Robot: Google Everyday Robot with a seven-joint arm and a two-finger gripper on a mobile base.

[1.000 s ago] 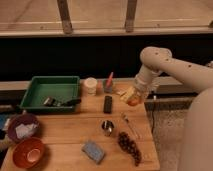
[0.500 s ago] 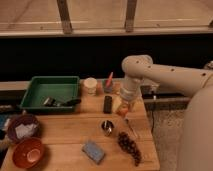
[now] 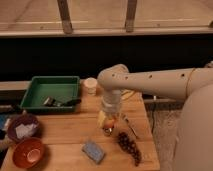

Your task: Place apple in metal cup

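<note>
We see the gripper (image 3: 108,124) near the middle of the table (image 3: 70,132), with the apple (image 3: 107,121) in it, directly over the spot of the metal cup (image 3: 107,131) (mostly hidden beneath). From there, the tray (image 3: 50,91) lies at ten o'clock, with utensils (image 3: 61,102) in it, and the cup (image 3: 90,85) at eleven. The grape bunch (image 3: 128,146) lies at four, the sponge (image 3: 93,151) at seven. Two bowls (image 3: 22,128) (image 3: 28,152) sit at nine and eight, the farther holding a crumpled wrapper (image 3: 25,130).
</note>
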